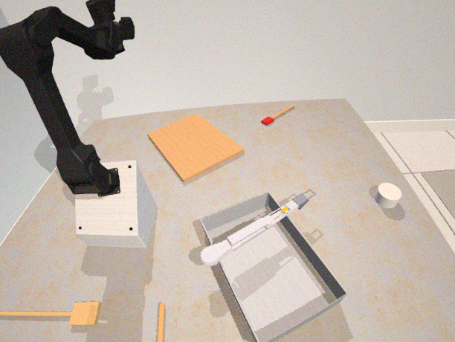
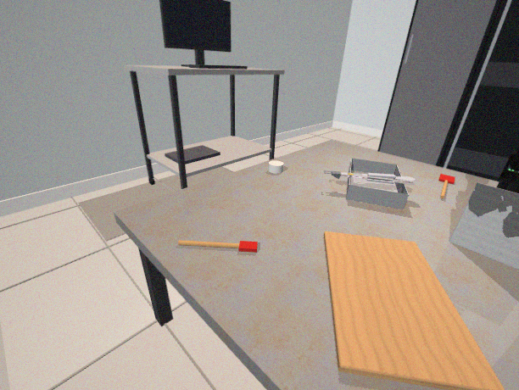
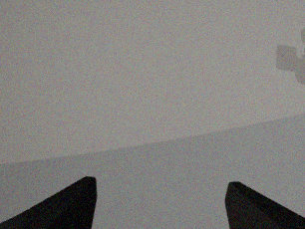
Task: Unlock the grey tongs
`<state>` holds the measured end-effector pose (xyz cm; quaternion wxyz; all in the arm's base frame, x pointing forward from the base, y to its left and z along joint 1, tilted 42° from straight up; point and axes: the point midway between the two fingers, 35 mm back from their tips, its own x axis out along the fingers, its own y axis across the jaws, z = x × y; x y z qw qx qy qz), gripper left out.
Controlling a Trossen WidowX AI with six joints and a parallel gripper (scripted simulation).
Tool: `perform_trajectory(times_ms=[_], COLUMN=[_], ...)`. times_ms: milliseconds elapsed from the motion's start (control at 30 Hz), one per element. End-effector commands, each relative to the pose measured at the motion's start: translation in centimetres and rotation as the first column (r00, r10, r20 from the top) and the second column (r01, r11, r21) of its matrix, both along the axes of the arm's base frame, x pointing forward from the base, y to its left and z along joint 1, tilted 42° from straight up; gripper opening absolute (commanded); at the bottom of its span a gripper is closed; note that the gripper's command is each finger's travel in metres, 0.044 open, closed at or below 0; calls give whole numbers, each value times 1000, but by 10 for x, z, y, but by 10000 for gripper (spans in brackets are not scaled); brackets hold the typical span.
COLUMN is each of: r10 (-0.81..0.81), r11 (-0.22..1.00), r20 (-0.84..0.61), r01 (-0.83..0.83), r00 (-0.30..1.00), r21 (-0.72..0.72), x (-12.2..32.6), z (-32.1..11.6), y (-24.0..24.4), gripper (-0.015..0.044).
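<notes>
The grey tongs [image 1: 247, 233] [image 2: 382, 177] lie shut across the roasting tin [image 1: 235, 215] [image 2: 373, 197]. Their scalloped head juts over the rim on the side nearer the robot base; the grey hinge end with a wire loop and a yellow part nearby lies at the opposite rim. The wooden board [image 1: 193, 145] [image 2: 394, 305] lies flat and bare. My gripper [image 3: 162, 190] [image 1: 128, 29] is open and empty, with only wall between the fingers in the wrist view. It is raised high at the upper left in the top view, far from tongs and board.
A white round pot [image 1: 388, 195] [image 2: 276, 167] stands beyond the tin. A red-headed brush [image 1: 268, 120] [image 2: 248, 246] lies beyond the board. A wooden-headed tool [image 1: 85, 313] and a second red-headed brush lie near the tin. The white base block [image 1: 108, 208] carries the arm.
</notes>
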<state>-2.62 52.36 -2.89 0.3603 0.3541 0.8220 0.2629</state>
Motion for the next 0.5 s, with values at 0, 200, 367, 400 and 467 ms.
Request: perform_trajectory(times_ms=[0, 200, 367, 400, 467], r10=[-31, -118, -189, -198, -225], r11=[999, 993, 976, 971, 957], r20=[41, 181, 329, 344, 394], r01=[32, 121, 214, 232, 278], r00=[999, 976, 925, 918, 891], r21=[-13, -6, -43, -60, -83], x=[23, 96, 174, 189, 221], z=[-4, -9, -14, -15, -16], y=[-3, -6, -20, -30, -42], gripper=[260, 260, 260, 260, 260])
